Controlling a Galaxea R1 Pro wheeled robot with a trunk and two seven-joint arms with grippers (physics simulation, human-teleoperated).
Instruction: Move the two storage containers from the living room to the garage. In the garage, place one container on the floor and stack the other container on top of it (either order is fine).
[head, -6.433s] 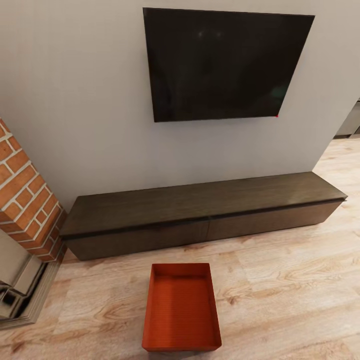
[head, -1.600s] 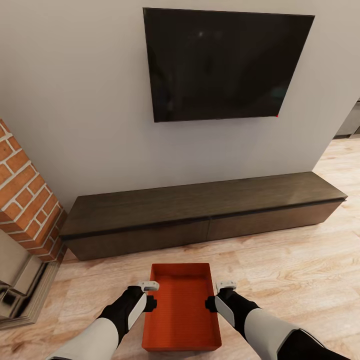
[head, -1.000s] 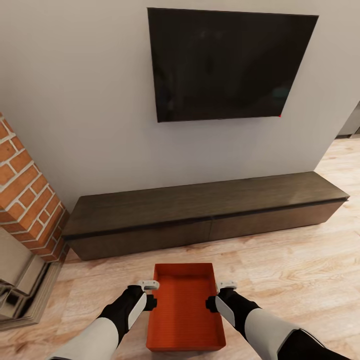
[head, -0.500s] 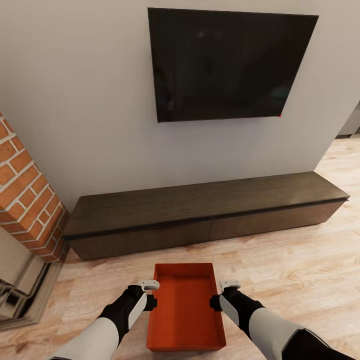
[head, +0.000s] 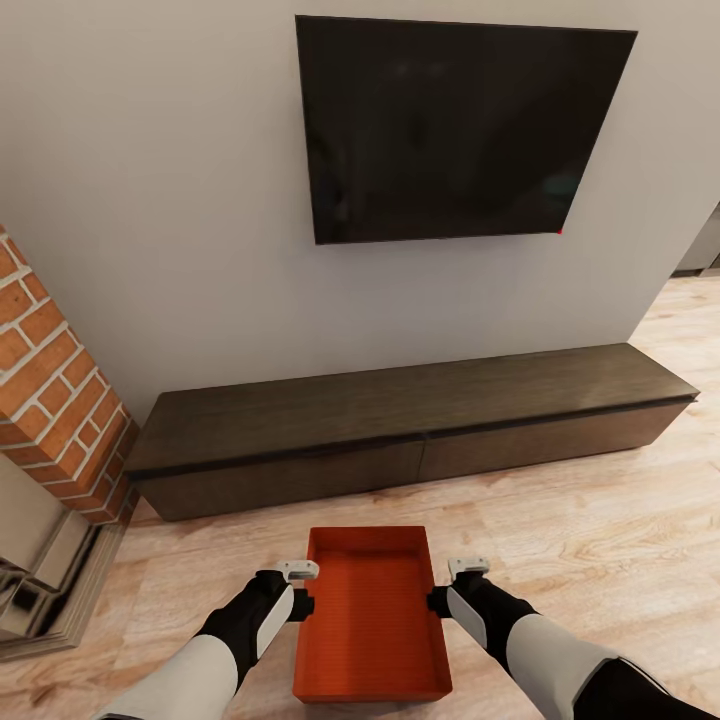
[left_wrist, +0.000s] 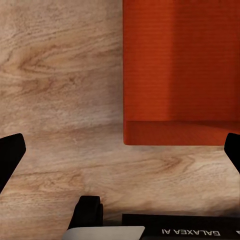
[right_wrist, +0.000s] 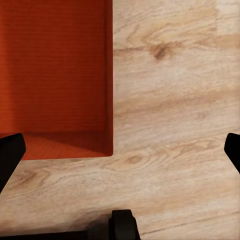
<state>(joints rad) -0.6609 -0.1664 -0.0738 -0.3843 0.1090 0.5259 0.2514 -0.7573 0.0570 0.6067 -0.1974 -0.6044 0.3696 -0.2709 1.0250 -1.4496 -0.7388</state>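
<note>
Red-orange rectangular open-top plastic bin (head: 371, 620) sits on the light wood plank floor (head: 560, 560) right between the two arms, long axis running straight away from the robot toward the wall. So the coming grab is a side squeeze: the left pincer (head: 298, 590) hangs just off the bin's left long wall, the right pincer (head: 455, 587) just off the right long wall, both about level with the near end of the box. Left one looks tighter to the wall; the right one has a visible sliver of floor between it and the rim.

Both wrist cams show the black fingertips way out at the frame edges, so both pincers are spread wide, holding nothing. The left wrist cam has a bin corner and wall (left_wrist: 177, 75) ahead of it, same on the right (right_wrist: 55, 75).

Versus half a second ago: the right arm has drifted a bit outward, away from the bin. Left arm and bin haven't budged.

Further out there's the long dark wood low cabinet (head: 410, 425) against the wall, the brick column (head: 50, 390) off to the left, and the black wall-mounted TV (head: 460, 125) above. Only this one bin in sight, and we're clearly in the living room, so the carrying hasn't started.
</note>
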